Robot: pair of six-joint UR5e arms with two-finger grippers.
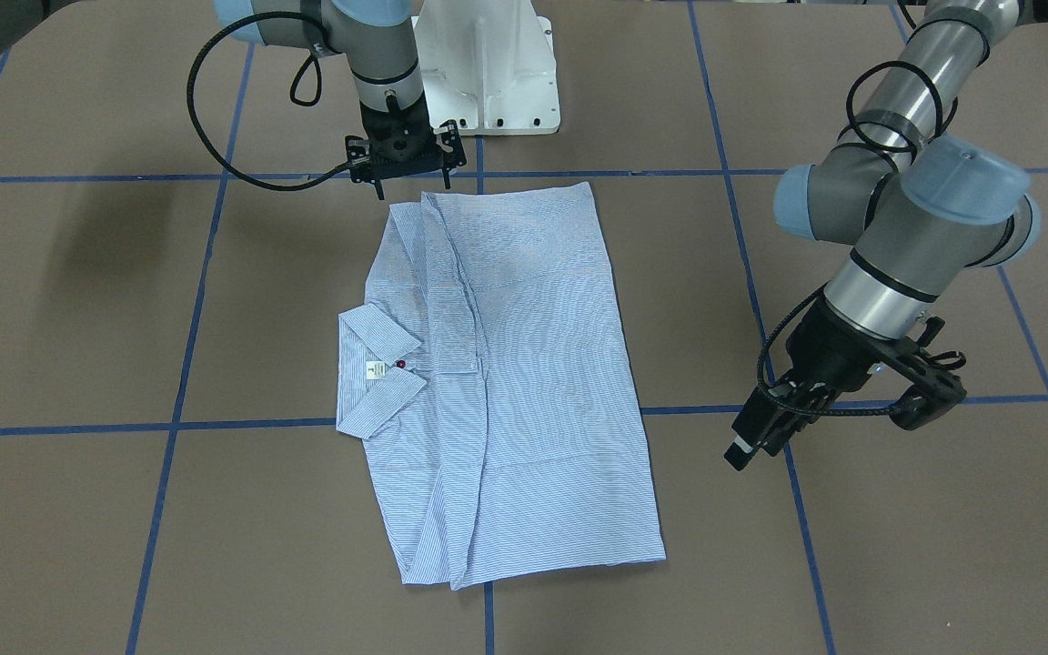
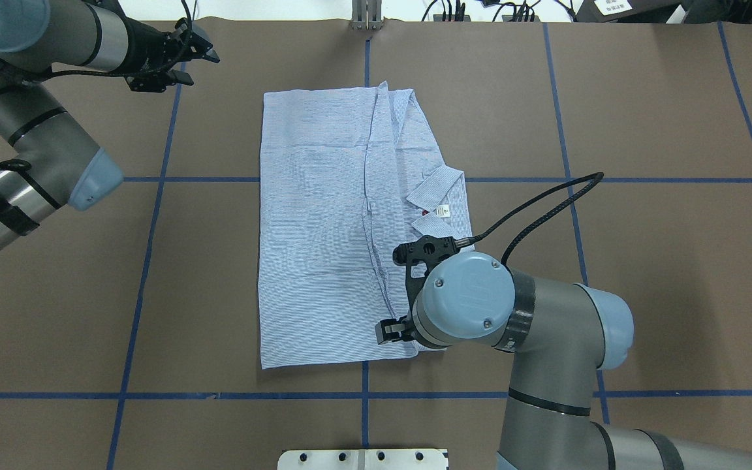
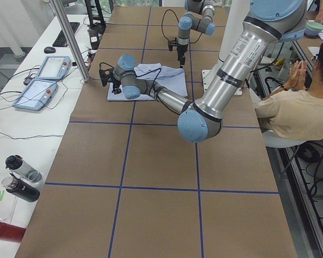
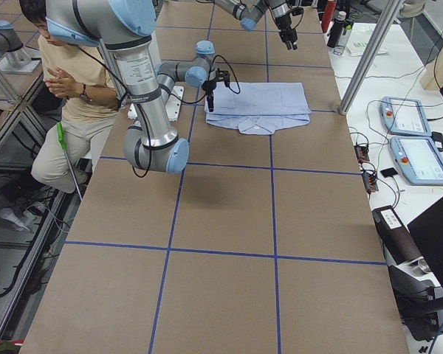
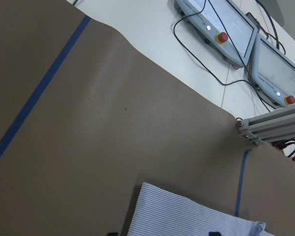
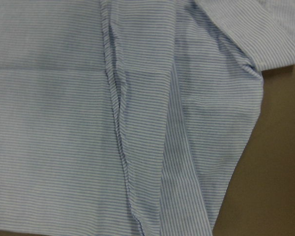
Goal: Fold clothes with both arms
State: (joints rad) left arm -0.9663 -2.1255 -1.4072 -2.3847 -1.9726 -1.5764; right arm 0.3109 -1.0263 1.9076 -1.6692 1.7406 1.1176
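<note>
The shirt (image 2: 317,228) is lying flat near the middle of the counter (image 2: 643,261), folded into 1 long rectangle with its panels overlapping along a lengthwise ridge. Its collar (image 2: 441,196) is sticking out past the long edge on the robot's right, showing the white neck label (image 2: 442,210) and 1 dark red button (image 2: 424,213). Blue tape lines (image 2: 154,261) are dividing the brown counter into squares, and the shirt is lying across 4 of them.

The right arm (image 2: 552,320) is hanging with its wrist pointing straight down over the shirt's corner nearest the robot, on the collar side. The right jaws are standing apart and gripping nothing. Their tips are not touching the cloth. The right wrist view is showing only striped fabric, the fold ridge and a strip of bare counter.

The left arm (image 2: 43,140) is reaching across bare counter beyond the shirt's far corner on the robot's left, near it but clear of it. The left jaws are partly open and holding nothing. The left wrist view is taking in that shirt corner, brown counter, 2 tape lines and 2 control pendants (image 5: 226,29) lying off the counter.

A seated person (image 3: 290,107) is holding both hands together beside the robot's white base (image 1: 488,64).
</note>
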